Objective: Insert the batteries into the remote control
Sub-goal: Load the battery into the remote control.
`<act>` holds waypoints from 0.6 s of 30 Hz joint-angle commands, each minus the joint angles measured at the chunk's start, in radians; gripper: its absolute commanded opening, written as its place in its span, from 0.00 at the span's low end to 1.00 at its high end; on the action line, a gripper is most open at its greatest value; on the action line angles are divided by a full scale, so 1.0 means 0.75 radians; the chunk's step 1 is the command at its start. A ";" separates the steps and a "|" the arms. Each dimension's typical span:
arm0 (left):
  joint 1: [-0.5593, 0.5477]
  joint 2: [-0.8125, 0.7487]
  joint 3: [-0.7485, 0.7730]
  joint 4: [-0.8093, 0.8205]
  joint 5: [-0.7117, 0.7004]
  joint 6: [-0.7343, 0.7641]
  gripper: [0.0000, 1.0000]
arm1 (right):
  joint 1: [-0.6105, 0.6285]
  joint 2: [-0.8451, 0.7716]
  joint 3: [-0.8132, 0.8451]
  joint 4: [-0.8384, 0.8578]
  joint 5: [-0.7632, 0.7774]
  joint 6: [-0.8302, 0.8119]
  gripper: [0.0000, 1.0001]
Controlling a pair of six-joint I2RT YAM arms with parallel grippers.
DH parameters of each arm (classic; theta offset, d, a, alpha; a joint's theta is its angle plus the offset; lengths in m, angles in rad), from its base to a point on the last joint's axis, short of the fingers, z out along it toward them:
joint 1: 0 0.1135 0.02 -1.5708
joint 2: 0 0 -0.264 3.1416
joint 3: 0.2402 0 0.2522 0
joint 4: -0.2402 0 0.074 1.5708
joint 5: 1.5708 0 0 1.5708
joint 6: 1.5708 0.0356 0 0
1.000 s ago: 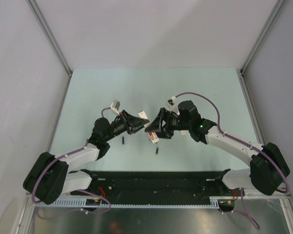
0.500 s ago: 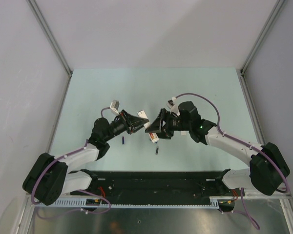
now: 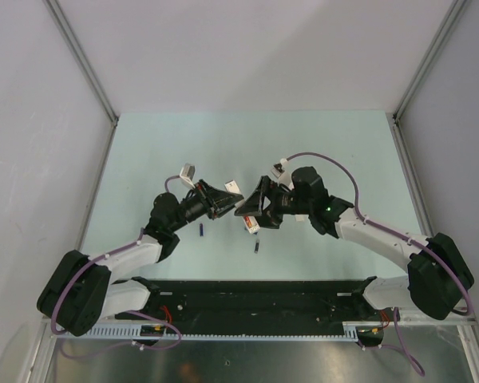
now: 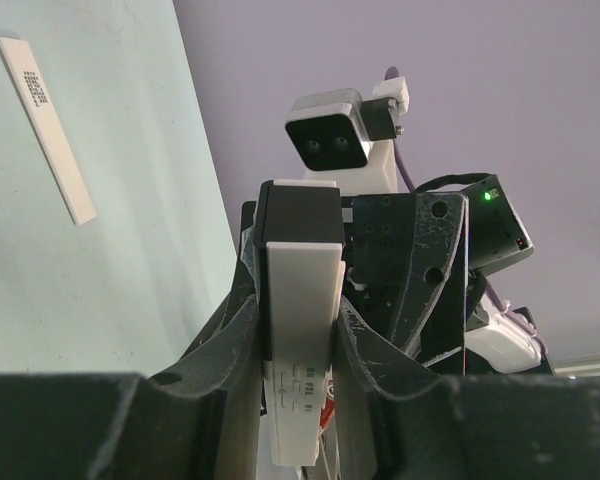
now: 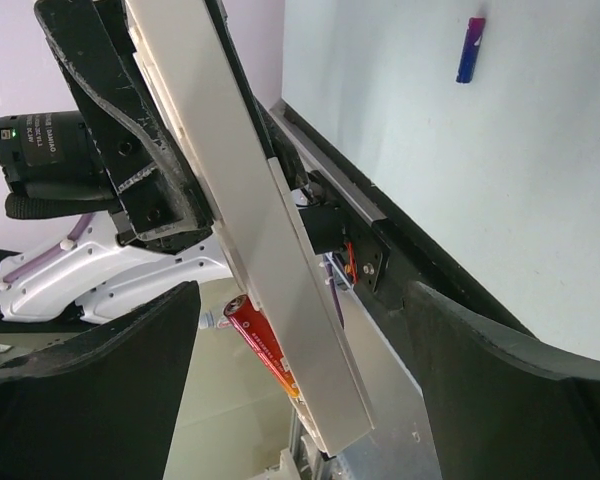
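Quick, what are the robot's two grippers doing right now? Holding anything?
Left gripper: jaws closed on the remote control.
Right gripper: jaws open, holding nothing.

1 overhead, 2 close opposed wrist views on remote control (image 4: pixel 302 300)

No text is legible; print on the red battery (image 5: pixel 265 345) and remote control (image 4: pixel 302 340) is too small
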 commanded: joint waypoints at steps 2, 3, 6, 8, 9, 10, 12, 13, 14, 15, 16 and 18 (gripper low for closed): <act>0.009 -0.025 0.028 0.067 -0.003 0.022 0.00 | -0.013 -0.044 0.017 0.039 -0.012 0.005 0.86; 0.009 -0.029 0.024 0.067 -0.005 0.024 0.00 | -0.017 -0.048 0.017 0.029 -0.012 0.007 0.86; 0.009 -0.046 0.018 0.067 -0.012 0.026 0.00 | -0.035 -0.050 0.017 0.025 -0.020 0.018 0.84; 0.009 -0.052 0.016 0.069 -0.014 0.026 0.00 | -0.041 -0.048 0.015 0.025 -0.024 0.024 0.83; 0.009 -0.058 0.012 0.067 -0.016 0.026 0.00 | -0.043 -0.052 0.017 0.033 -0.022 0.028 0.83; 0.011 -0.064 0.012 0.069 -0.018 0.026 0.00 | -0.043 -0.052 0.015 0.039 -0.024 0.038 0.84; 0.009 -0.068 0.007 0.067 -0.024 0.026 0.00 | -0.049 -0.052 0.015 0.045 -0.028 0.044 0.83; 0.009 -0.072 0.007 0.067 -0.024 0.026 0.00 | -0.054 -0.050 0.015 0.045 -0.028 0.046 0.83; 0.009 -0.072 0.005 0.067 -0.028 0.028 0.00 | -0.056 -0.052 0.015 0.041 -0.031 0.048 0.83; 0.009 -0.080 0.005 0.067 -0.030 0.028 0.00 | -0.060 -0.048 0.017 0.041 -0.033 0.048 0.83; 0.009 -0.080 0.003 0.067 -0.032 0.026 0.00 | -0.062 -0.044 0.013 0.041 -0.035 0.048 0.83; 0.009 -0.086 0.001 0.069 -0.038 0.028 0.00 | -0.062 -0.042 0.013 0.039 -0.039 0.048 0.82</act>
